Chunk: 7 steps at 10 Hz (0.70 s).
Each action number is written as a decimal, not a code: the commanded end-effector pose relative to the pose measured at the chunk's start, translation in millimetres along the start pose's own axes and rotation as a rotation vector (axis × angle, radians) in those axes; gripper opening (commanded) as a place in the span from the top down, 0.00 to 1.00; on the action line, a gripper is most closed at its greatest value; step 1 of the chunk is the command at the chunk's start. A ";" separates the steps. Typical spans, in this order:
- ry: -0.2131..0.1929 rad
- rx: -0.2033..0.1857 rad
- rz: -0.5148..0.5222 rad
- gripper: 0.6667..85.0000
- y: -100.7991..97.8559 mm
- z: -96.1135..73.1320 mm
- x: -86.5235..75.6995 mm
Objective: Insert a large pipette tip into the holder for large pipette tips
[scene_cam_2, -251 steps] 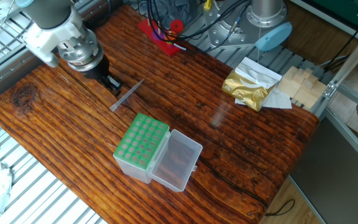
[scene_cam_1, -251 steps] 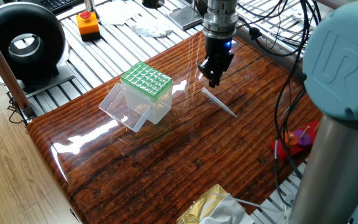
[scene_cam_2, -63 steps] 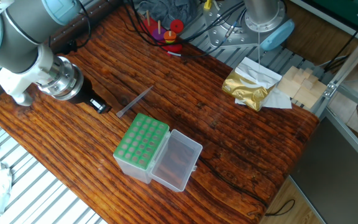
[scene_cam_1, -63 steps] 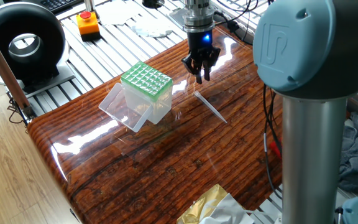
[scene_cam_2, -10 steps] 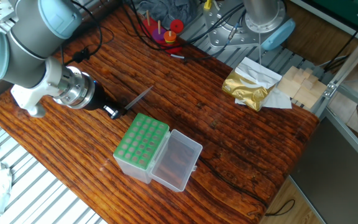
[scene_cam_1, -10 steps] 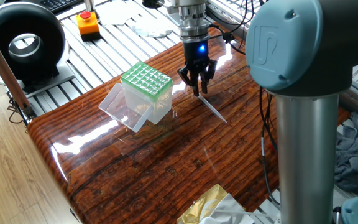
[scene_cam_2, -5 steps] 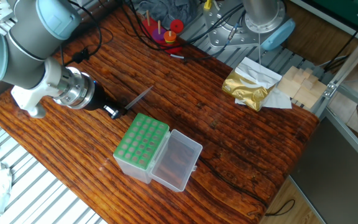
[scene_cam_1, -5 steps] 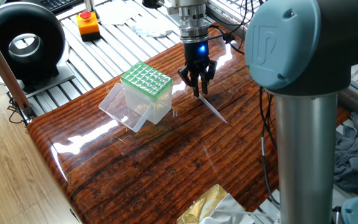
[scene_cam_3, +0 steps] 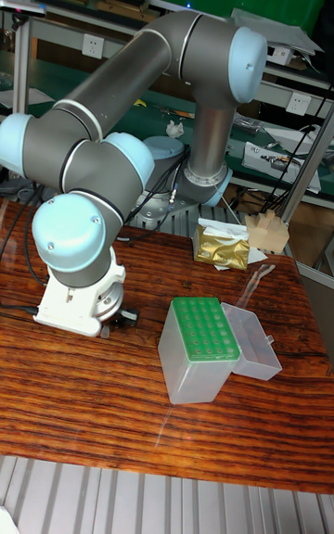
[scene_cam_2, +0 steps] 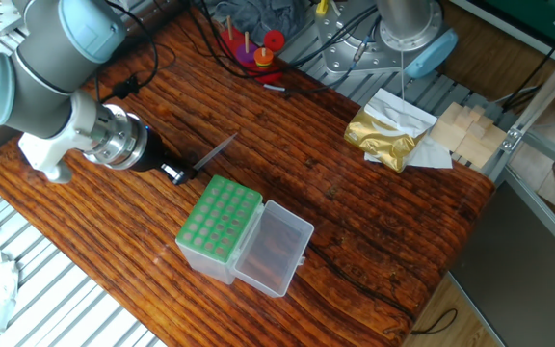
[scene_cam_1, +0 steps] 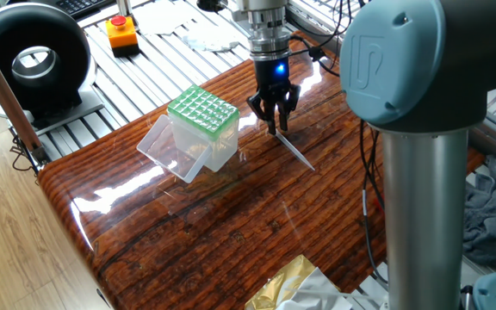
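The large pipette tip (scene_cam_1: 294,153) lies flat on the wooden table, a slim translucent cone; in the other fixed view the pipette tip (scene_cam_2: 215,154) points away from the arm. My gripper (scene_cam_1: 274,127) is down at its wide end, fingertips at table level and touching or almost touching it; the gripper (scene_cam_2: 175,174) shows the same contact there. The gap between the fingers is too small to read. The holder for large pipette tips (scene_cam_1: 202,113), a clear box with a green grid, stands just left of the gripper with its lid (scene_cam_2: 276,249) hinged open. In the tall fixed view the holder (scene_cam_3: 199,341) shows, but the wrist hides part of the gripper.
The arm's big grey column (scene_cam_1: 420,155) stands at the right of the table. A gold foil bag (scene_cam_2: 383,135) and wooden blocks (scene_cam_2: 465,130) lie at the far edge, a red peg base (scene_cam_2: 258,53) beyond the tip. An orange button box (scene_cam_1: 121,33) sits off the table.
Over the last second nothing visibly moved. Earlier the gripper hovered above the tip's wide end and has since come down to it.
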<state>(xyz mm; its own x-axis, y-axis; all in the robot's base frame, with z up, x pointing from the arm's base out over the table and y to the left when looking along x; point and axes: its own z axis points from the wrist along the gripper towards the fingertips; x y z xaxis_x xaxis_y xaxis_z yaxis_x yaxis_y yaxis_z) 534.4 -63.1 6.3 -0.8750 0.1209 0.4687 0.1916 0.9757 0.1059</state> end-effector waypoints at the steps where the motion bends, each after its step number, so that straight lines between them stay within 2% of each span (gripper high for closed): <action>1: -0.014 -0.008 -0.001 0.65 1.0 0.7 -3.3; 5: -0.017 -0.004 0.014 0.75 0.5 0.4 -3.6; 7: -0.019 0.004 0.029 0.85 -0.6 -0.5 -3.7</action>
<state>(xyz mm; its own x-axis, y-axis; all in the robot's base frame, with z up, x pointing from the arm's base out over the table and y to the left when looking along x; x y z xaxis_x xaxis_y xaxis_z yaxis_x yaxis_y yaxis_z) 536.0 -65.4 3.5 -0.8782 0.1378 0.4579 0.2003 0.9755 0.0907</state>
